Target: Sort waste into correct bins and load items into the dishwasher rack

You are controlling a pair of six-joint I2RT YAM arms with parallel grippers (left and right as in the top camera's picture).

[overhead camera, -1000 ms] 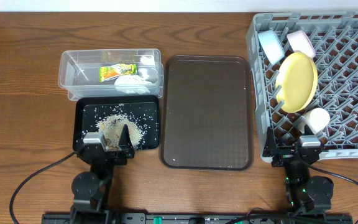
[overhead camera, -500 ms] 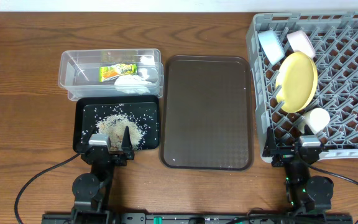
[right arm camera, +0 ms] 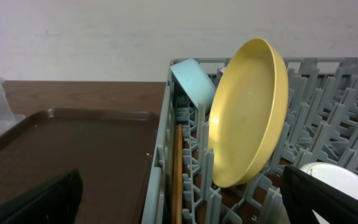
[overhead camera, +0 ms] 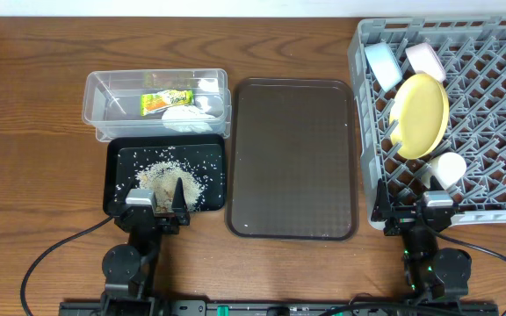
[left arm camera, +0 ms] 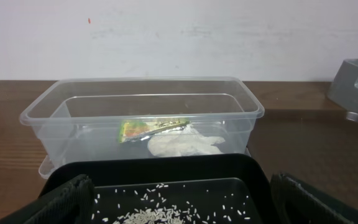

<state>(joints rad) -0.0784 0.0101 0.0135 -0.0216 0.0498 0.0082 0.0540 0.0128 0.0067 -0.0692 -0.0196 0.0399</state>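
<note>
Both arms sit at the table's 6 o'clock edge with the sorting apparently complete. The left gripper [overhead camera: 159,195] hangs spread and empty over the near rim of the black tray [overhead camera: 111,180], where the rice [overhead camera: 169,180] lies heaped. The right gripper [overhead camera: 435,202], also spread and empty, sits at the 7 o'clock corner of the rack [overhead camera: 499,105].

At 10 o'clock, the clear tub [overhead camera: 95,88] holds the wrapper [overhead camera: 165,102] and the tissue [overhead camera: 187,114]. The plate [overhead camera: 422,114], blue bowl [overhead camera: 382,63], white bowl [overhead camera: 425,60] and cup [overhead camera: 451,168] stand in the rack, with the brown tray [overhead camera: 292,158] bare between.

The step in hand looks like holding still. Doing it well means keeping the left fingers still well above the tray so no rice scatters.

The chopsticks [right arm camera: 178,168] show only as a wooden strip in the rack, so 1 or 2 cannot be told. From the right wrist the plate hides the white bowl and the frame cuts off the cup.
</note>
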